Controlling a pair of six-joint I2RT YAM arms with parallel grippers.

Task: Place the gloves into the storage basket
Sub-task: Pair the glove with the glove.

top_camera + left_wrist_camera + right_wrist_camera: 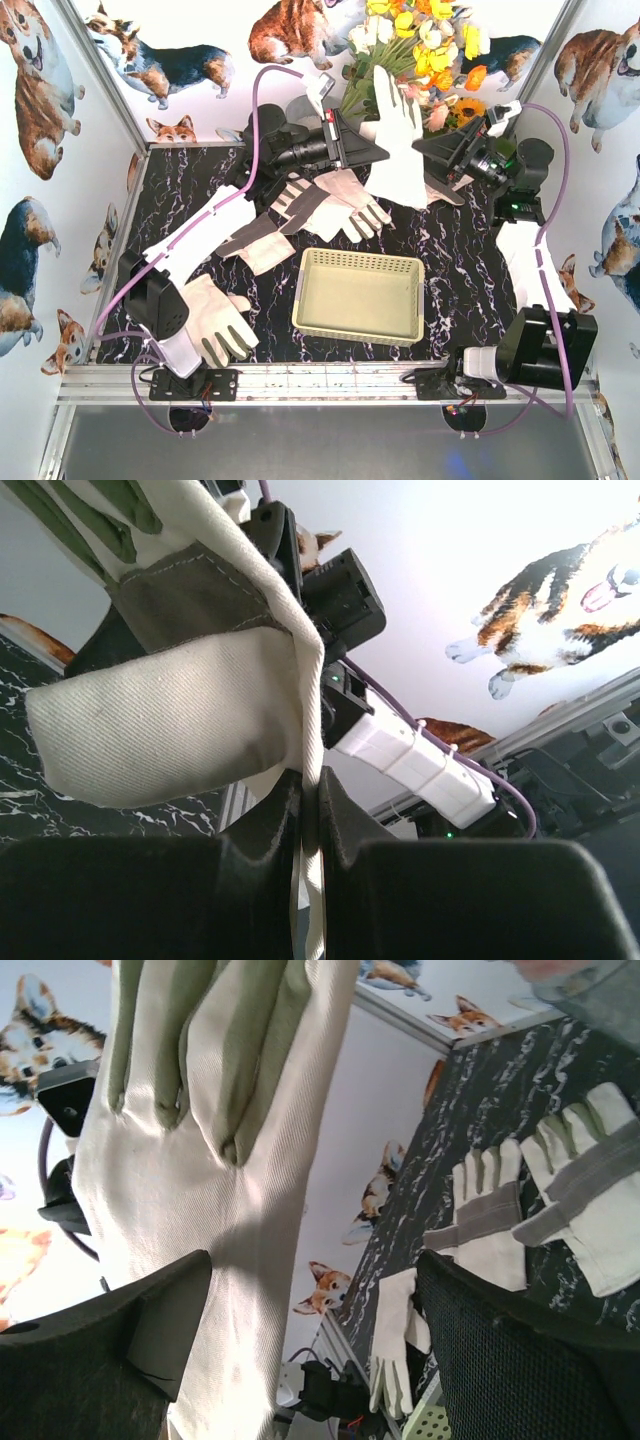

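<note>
Glove (400, 150) hangs clamped in my left fingers (310, 825); right fingers (320, 1360) spread wide, gripping nothing. I'd carry it nearer, low over the storage basket (306, 292), then let go.

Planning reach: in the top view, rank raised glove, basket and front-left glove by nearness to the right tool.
1. Raised glove, in the open right tool, rear.
2. Basket, centre front.
3. Front-left glove, beside the left arm's base.
</note>
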